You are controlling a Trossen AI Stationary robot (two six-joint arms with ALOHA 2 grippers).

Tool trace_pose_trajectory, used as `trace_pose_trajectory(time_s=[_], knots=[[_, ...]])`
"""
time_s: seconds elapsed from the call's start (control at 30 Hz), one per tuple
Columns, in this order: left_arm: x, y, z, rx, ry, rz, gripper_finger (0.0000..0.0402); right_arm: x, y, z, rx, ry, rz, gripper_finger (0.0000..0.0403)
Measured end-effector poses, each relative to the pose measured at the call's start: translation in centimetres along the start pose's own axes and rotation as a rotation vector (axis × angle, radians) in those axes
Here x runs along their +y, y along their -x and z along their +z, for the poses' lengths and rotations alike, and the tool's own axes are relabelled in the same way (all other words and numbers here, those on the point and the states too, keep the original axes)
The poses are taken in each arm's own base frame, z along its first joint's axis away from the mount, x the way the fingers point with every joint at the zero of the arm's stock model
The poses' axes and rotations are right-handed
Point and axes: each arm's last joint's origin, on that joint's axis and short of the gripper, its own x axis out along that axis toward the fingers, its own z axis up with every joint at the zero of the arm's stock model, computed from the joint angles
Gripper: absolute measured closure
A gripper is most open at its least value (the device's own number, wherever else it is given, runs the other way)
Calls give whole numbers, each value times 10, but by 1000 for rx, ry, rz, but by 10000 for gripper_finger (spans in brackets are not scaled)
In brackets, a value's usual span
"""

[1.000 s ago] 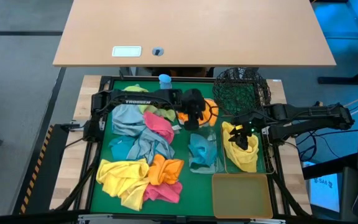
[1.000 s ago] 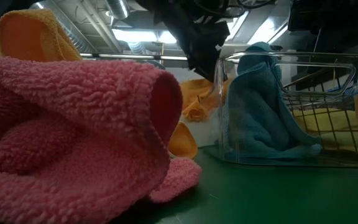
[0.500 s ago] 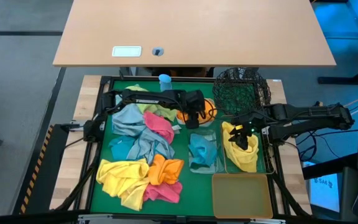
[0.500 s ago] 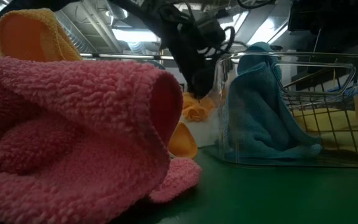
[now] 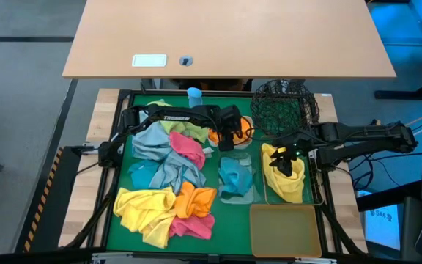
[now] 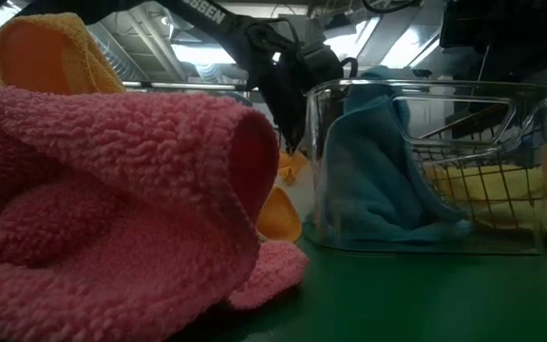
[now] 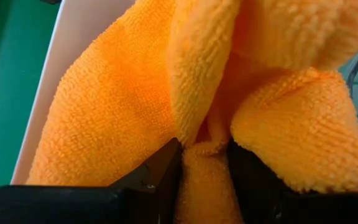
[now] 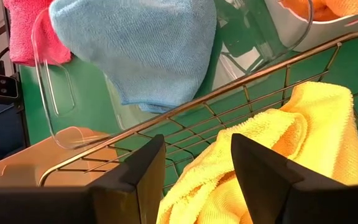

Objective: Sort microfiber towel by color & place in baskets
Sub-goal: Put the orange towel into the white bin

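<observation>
Seen from above, the left arm stretches across the far side of the green surface (image 5: 116,176), its left gripper (image 5: 229,138) tipped down over the white tub (image 5: 249,144) beside the black round wire-mesh basket (image 5: 284,106). Its fingers (image 7: 157,171) are closed to a narrow gap, pinching a fold of the orange microfiber towel (image 7: 129,93) that fills the tub. The right arm reaches in from the right edge, and the right gripper (image 5: 288,163) hangs over the rectangular wire basket (image 5: 316,183), fingers (image 8: 138,171) spread apart and holding nothing, just above the yellow towel (image 8: 272,149) lying inside. The clear tub (image 5: 251,192) between them holds a teal blue towel (image 5: 234,176). The amber tub (image 5: 284,229) sits at the near edge. A loose pile of mixed towels (image 5: 168,187) covers the left half, leaving little open green there
</observation>
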Motion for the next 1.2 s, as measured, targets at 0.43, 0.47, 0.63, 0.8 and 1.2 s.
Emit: trace_pose_trajectory(time_s=[0.43,0.47,0.63,0.8,1.2], knots=[[-11,22,19,-33,-18,-12,272,0,0,0,0,0,-1,219],[-12,26,23,-46,-21,-12,272,0,0,0,0,0,-1,219],[-16,46,34,-53,-32,-21,272,0,0,0,-1,0,-2,219],[-20,67,41,-31,-50,-29,272,0,0,0,-1,0,-1,219],[4,97,40,91,-30,225,272,0,0,0,-4,0,-6,219]])
